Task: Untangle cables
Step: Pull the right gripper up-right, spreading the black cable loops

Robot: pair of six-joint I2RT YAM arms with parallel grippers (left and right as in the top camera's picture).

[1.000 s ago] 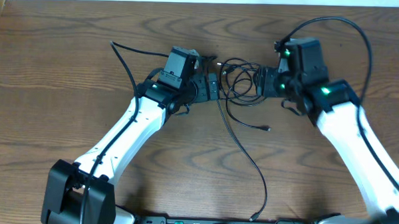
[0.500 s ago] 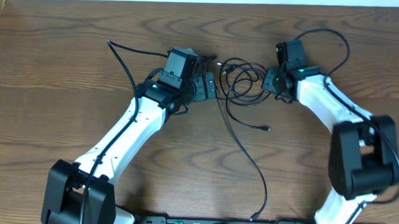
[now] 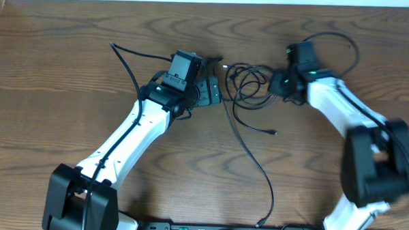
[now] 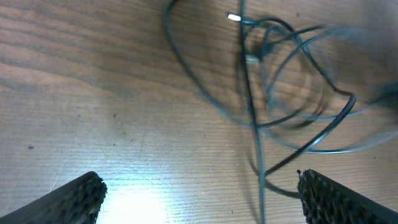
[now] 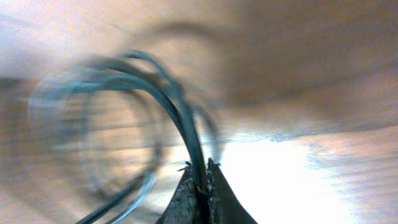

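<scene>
The right hand was pressed together, pinching a dark strand of the cables that rose out from between its two tips. The view from that wrist was smeared, so I could not tell whether it had one strand or more. Seen from above, the hand sat at the right edge of the tangle, touching it.

The left hand was spread wide and gripped nothing. It was held well above the table just beside the left edge of the same tangle. From its own wrist, one dark strand ran down the wood into the gap between its tips and seemed to touch neither.

The cables lay in a loose knot of dark loops in the middle of the far half of the table, between the two hands. A short end curled out below the knot and stopped at a small plug. A longer strand ran from the knot toward the near edge of the table, bending right, then back, and ended in another plug there.
</scene>
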